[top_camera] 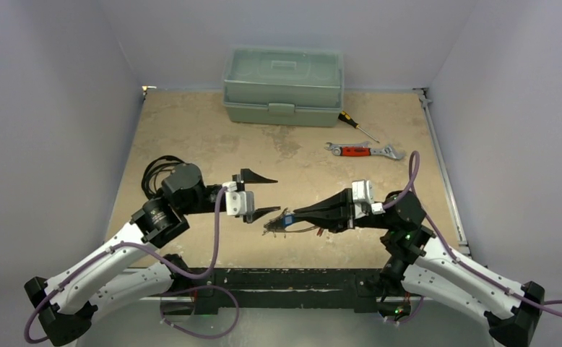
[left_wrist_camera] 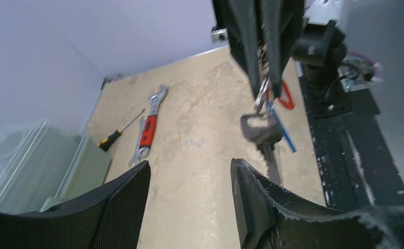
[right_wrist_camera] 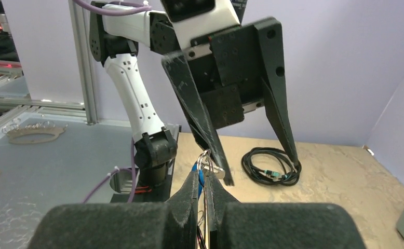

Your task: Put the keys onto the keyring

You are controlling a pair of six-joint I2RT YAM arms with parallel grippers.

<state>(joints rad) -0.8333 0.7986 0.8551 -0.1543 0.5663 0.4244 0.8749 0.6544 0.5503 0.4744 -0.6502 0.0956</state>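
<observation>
The right hand [top_camera: 297, 213] is pressed together, pinching the thin wire of the keyring [right_wrist_camera: 206, 158]. It holds the ring above the bench [top_camera: 191, 130], near the middle of the near edge. From the ring hangs a silver key [left_wrist_camera: 261, 129], with a blue tag [left_wrist_camera: 283, 132] beside it and a red tag [left_wrist_camera: 287, 96] further back, close to the right hand's fingers. Whether each tag's key is threaded on the wire I cannot tell.

The left hand [top_camera: 277, 195] faces the right hand with its fingers spread and nothing between them. In the left wrist view the blade of the silver key dips behind one fingertip [left_wrist_camera: 252, 197]; whether they touch is unclear.

A green toolbox [top_camera: 282, 85] stands at the far edge. A screwdriver [top_camera: 354, 124] and a red-handled wrench [top_camera: 361, 150] lie just in front of it, toward the right edge. A coiled black cable [top_camera: 155, 173] lies by the left edge.
</observation>
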